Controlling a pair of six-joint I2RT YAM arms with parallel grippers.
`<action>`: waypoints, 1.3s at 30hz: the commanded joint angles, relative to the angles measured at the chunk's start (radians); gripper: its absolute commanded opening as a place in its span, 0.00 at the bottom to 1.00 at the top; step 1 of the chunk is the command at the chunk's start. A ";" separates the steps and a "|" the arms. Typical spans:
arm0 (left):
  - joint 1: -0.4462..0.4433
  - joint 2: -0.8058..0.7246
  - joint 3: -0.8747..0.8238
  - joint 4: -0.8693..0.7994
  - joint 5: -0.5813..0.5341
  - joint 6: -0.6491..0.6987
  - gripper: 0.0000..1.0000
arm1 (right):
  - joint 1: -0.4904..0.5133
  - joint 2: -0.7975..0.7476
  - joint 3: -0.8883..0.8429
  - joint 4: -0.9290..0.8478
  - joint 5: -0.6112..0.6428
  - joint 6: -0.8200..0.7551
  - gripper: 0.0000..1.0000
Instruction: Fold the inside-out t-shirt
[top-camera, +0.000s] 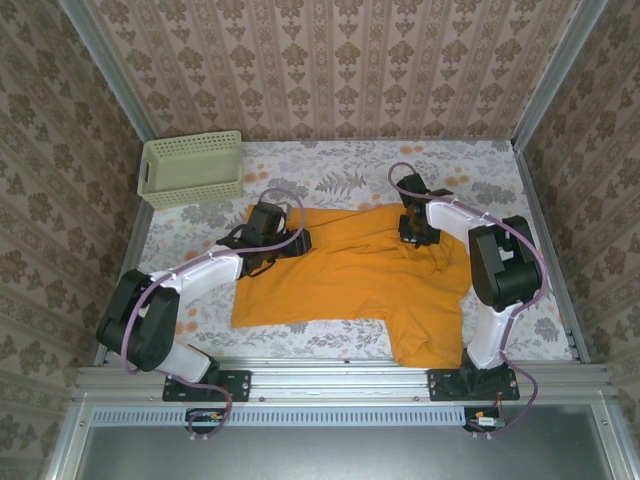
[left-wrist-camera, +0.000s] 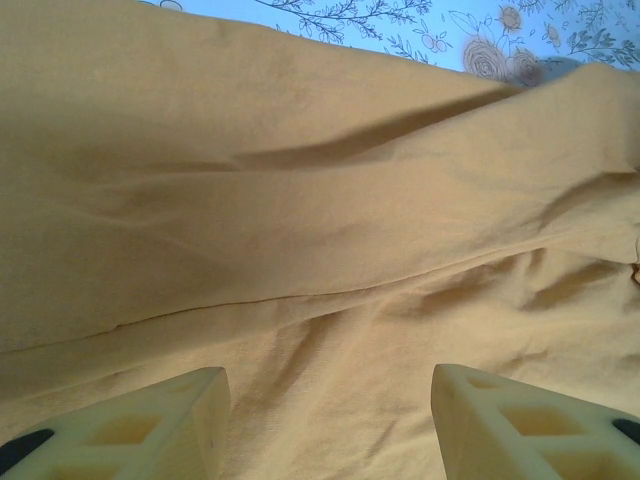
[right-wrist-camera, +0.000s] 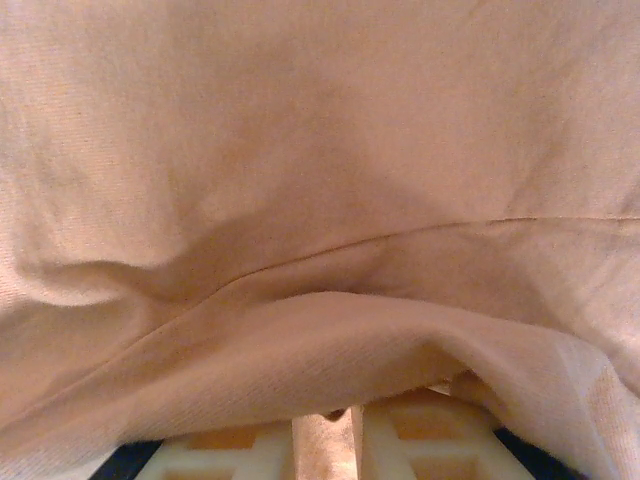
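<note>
Floral table (top-camera: 330, 165), t-shirt (top-camera: 350, 285) spread flat at centre. We hold right gripper slightly open at its far-edge fold, likely to lift; left gripper (left-wrist-camera: 330, 420) hangs over cloth, jaws apart, ready for matching grasp.

Plain orange-yellow right across the t-shirt (top-camera: 350, 275). The desk (top-camera: 330, 175) beneath it wears a white cloth printed with grey-green leaf sprays and small orange blooms. Up at 10 o'clock sits the basket (top-camera: 190, 168), pale green with open lattice sides. The walls (top-camera: 330, 60) carry beige wallpaper with brown damask motifs in vertical stripes. Both the left arm (top-camera: 200, 270) and the right arm (top-camera: 455, 215) are white and black, with lilac cables (top-camera: 392, 175) looping off them. The left gripper (left-wrist-camera: 330, 425) has cream-yellow fingers (left-wrist-camera: 150, 425). The right gripper (right-wrist-camera: 355, 445) is the same cream, and up close there the shirt reads peach-pink. At 6 o'clock, a silver rail (top-camera: 330, 375).
</note>
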 joint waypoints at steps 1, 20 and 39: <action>0.009 -0.014 -0.009 0.003 0.012 0.025 0.57 | -0.002 0.022 0.040 0.000 0.047 -0.007 0.23; 0.023 0.007 0.018 -0.032 0.009 0.039 0.57 | 0.032 0.050 0.072 -0.035 0.101 -0.023 0.12; 0.188 0.160 0.139 -0.086 0.016 0.077 0.57 | 0.206 -0.372 -0.249 -0.090 0.129 0.095 0.01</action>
